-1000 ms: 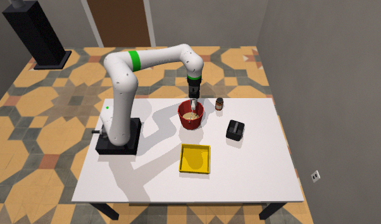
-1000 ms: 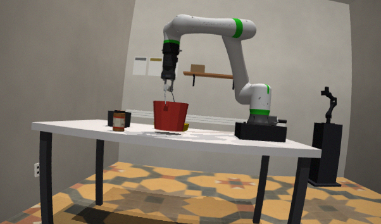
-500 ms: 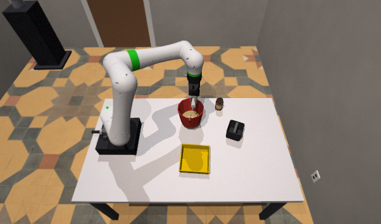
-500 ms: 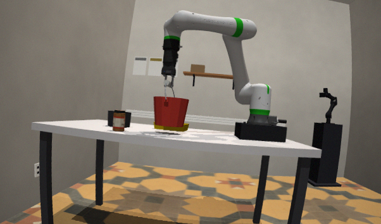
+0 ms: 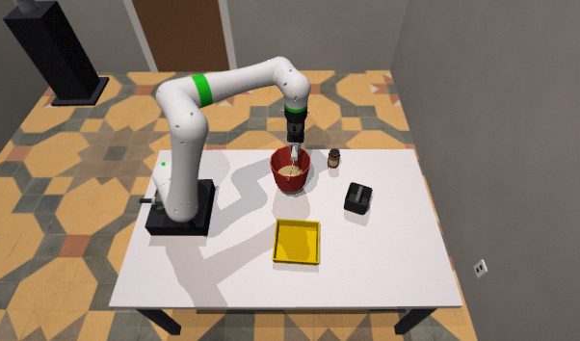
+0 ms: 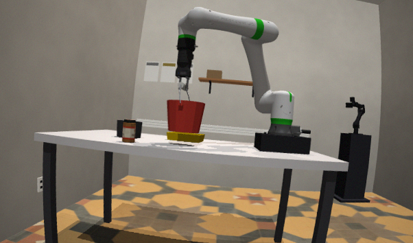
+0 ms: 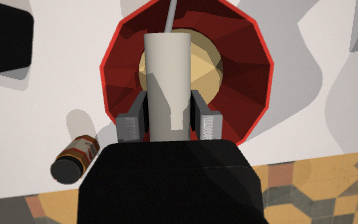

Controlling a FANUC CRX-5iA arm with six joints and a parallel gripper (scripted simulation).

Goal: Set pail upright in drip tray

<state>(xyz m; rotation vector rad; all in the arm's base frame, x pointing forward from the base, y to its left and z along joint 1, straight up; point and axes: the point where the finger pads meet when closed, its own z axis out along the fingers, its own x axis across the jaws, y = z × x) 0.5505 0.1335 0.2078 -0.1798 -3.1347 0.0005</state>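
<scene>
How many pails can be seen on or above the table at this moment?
1: the red pail, hanging upright from the gripper above the table, beside the yellow tray, not over it.
</scene>
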